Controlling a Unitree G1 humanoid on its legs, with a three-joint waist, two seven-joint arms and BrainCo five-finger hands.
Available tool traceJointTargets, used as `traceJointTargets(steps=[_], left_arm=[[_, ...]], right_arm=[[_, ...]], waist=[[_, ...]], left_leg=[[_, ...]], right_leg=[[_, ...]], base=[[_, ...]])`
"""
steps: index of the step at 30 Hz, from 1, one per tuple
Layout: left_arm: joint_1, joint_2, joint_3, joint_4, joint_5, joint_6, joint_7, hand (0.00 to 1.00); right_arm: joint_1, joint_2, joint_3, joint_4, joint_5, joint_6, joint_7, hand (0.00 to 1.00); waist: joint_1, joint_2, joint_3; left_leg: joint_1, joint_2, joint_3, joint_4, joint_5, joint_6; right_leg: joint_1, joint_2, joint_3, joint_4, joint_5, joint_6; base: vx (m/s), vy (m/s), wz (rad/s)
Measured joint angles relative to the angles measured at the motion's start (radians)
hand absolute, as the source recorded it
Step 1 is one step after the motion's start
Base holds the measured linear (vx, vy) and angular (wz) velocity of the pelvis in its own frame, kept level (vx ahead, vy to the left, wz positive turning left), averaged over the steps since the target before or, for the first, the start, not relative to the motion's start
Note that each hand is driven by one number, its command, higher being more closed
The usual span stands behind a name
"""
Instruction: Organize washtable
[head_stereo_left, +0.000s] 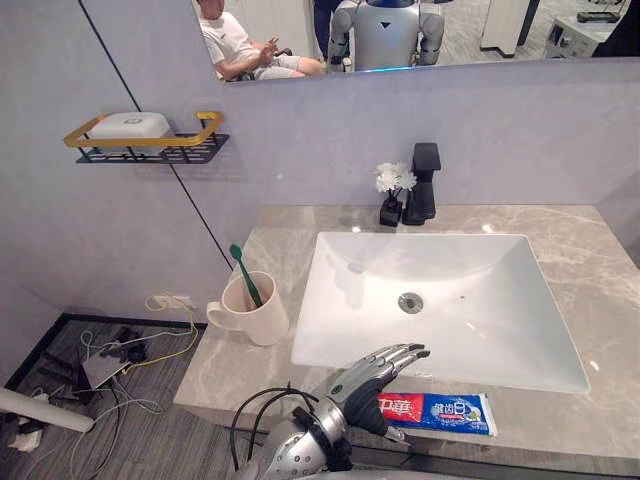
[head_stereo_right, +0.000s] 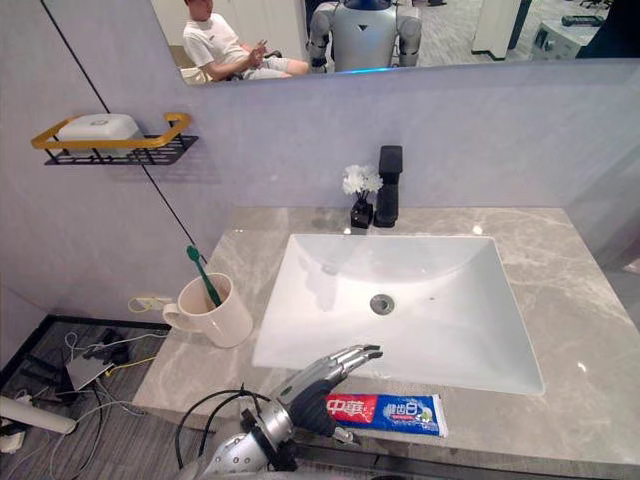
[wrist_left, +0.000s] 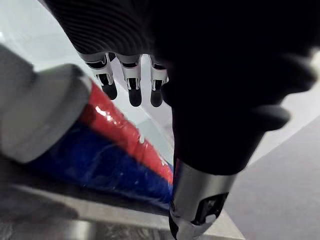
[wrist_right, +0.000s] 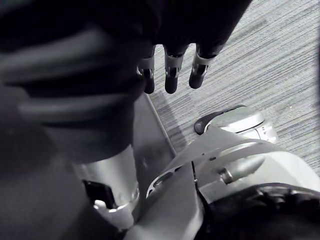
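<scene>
The toothpaste tube (head_stereo_left: 440, 412), red on the left and blue on the right, lay flat on the counter's (head_stereo_left: 590, 290) front edge just below the white sink (head_stereo_left: 480, 320). The left hand (head_stereo_left: 375, 372) was over its red end, fingers straight-ish and gripping nothing. A cream mug (head_stereo_left: 250, 310) with a green toothbrush (head_stereo_left: 245, 275) sat off to the left and a black faucet (head_stereo_left: 424, 182) behind the sink, all on grey marble, and the right hand (wrist_right: 170, 70) hung loose-fingered over carpet.

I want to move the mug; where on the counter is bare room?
Bare: the counter right of the sink, and the back left corner behind the mug. Crowded: the front strip, with the left hand over the toothpaste, and behind the sink by faucet and flowers.
</scene>
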Motion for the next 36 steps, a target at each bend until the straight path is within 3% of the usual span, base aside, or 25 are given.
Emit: traceJointTargets(steps=[7,36], left_arm=[[0.0,-0.001,0.0,0.0,0.014,0.0,0.0,0.0],[0.017,-0.052,0.079,0.01,0.049,0.012,0.027,0.0]], right_arm=[[-0.002,-0.003,-0.004,-0.007,0.0,0.0,0.0,0.0],[0.001,0.006,-0.011,-0.025,-0.008,0.006,0.002,0.0]], waist=[[0.0,0.029,-0.001],[0.0,0.037,-0.005]], left_leg=[[0.004,0.005,-0.004,-0.005,0.0,-0.001],[0.019,0.014,0.0,-0.023,0.001,-0.003]], right_leg=[[0.015,0.007,-0.011,-0.014,0.001,-0.002],[0.045,0.023,-0.014,-0.065,0.019,-0.008]], base=[[0.01,-0.017,0.03],[-0.01,-0.005,0.0]])
